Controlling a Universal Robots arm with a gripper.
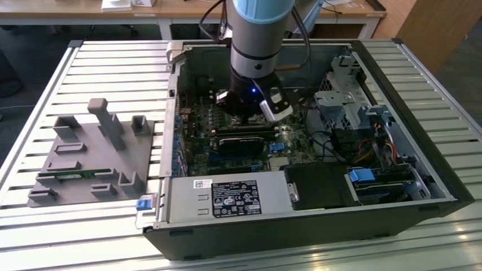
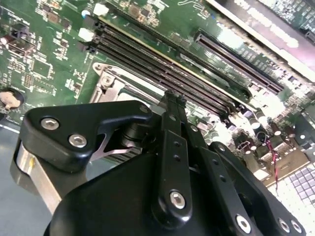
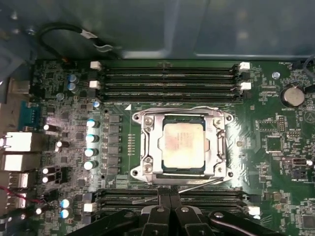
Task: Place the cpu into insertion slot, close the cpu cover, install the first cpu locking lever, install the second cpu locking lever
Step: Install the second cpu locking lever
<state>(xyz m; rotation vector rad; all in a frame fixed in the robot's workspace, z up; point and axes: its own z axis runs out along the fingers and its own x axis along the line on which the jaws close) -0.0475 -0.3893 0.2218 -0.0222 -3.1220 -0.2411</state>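
Observation:
The cpu [image 3: 183,146], a small square chip with a dull silver top, lies flat in its socket on the green motherboard. The cpu cover [image 3: 147,147], a grey metal frame, lies down around it. One thin wire locking lever [image 3: 182,111] runs along one side of the cover, and a second locking lever [image 3: 202,182] runs along the opposite side, nearest my fingers. My gripper [image 3: 170,199] hovers just beside that edge, shut and holding nothing. In the second wrist view the gripper [image 2: 172,98] is over a corner of the cover [image 2: 110,81]. In the exterior view the gripper [image 1: 249,119] reaches down into the open case.
Black memory slots [image 3: 167,81] flank the socket on two sides. A black card [image 1: 242,142] and a power supply [image 1: 226,199] lie towards the front of the case, and a drive cage [image 1: 342,107] stands at the exterior view's right. A grey fixture tray [image 1: 90,158] sits outside the case.

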